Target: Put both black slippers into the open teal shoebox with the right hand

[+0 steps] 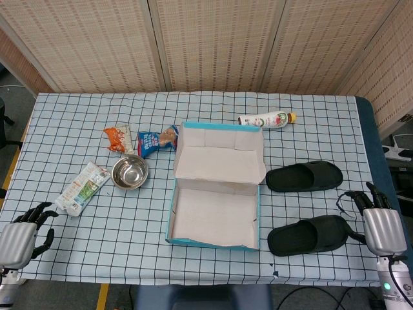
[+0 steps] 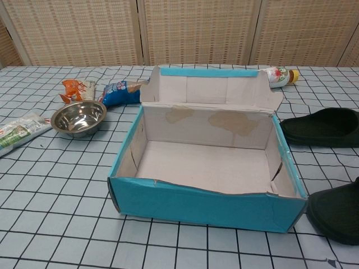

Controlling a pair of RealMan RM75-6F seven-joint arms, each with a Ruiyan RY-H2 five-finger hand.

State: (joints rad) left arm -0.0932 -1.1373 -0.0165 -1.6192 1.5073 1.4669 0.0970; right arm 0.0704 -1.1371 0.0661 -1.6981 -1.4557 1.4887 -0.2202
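**Both slippers on the cloth, box open, hands at the table's near corners**

Currently the right hand (image 1: 382, 227) sits at the near right edge of the checked tablecloth (image 1: 90, 239), fingers (image 1: 372, 192) apart and lightly curled, holding nothing. Just beside those fingers, toward the table's middle, lies the near black slipper (image 1: 310, 236); whether the fingertips touch its toe end cannot be told from the head view. Beyond the fingers, farther up the table, lies the far black slipper (image 1: 304, 176), apart from the hand and roughly parallel to the first. Both slippers rest flat on the cloth beside the teal shoebox (image 1: 173, 213), which stands open with its lid folded back and its interior bare.

The left hand (image 1: 22, 236) is at the near left corner, fingers loosely curled and parted, gripping nothing. Ahead of its fingers lies a white snack packet (image 1: 82, 187), then a steel bowl (image 1: 130, 172). Farther off are an orange packet (image 1: 118, 139) and a blue packet (image 1: 155, 141), and behind the box a white bottle (image 1: 266, 120) lies on its side.
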